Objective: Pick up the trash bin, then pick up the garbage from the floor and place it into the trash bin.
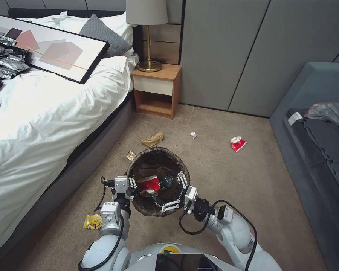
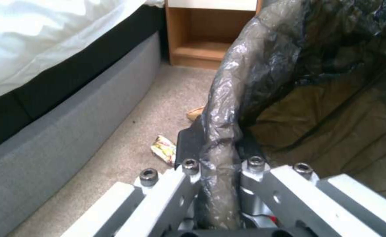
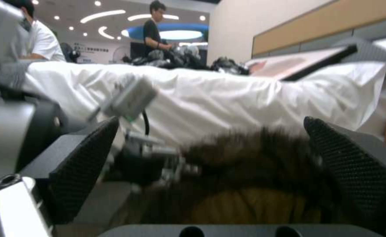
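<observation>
While the left pincer (image 1: 133,185) pinches the rim of the trash bin (image 1: 151,158) at about nine o'clock, the bin hangs clear of the carpet in front of the robot, with a red-and-white packet (image 1: 150,184) and a dark round item already inside. The left wrist view shows the liner bag (image 2: 228,108) bunched between the closed fingers (image 2: 188,141), so the grip bites film as well as plastic. The right pincer (image 1: 172,190) hovers over the bin's mouth at four o'clock, spread wide and holding nothing.

The bin looks light and fairly stiff, but the liner is slick and soft; a hold on the rim should take in the hard lip, not film alone, or it may slide.

Litter remains on the floor: a brown paper bag (image 1: 153,139) at twelve o'clock from the bin, a small yellow wrapper (image 1: 130,155) at ten, a tissue scrap (image 1: 193,134) at one, a red-and-white packet (image 1: 238,143) at two, and a yellow snack wrapper (image 1: 93,221) at seven. All seem thin, crushable and weightless; pinching a raised fold would suit best.
</observation>
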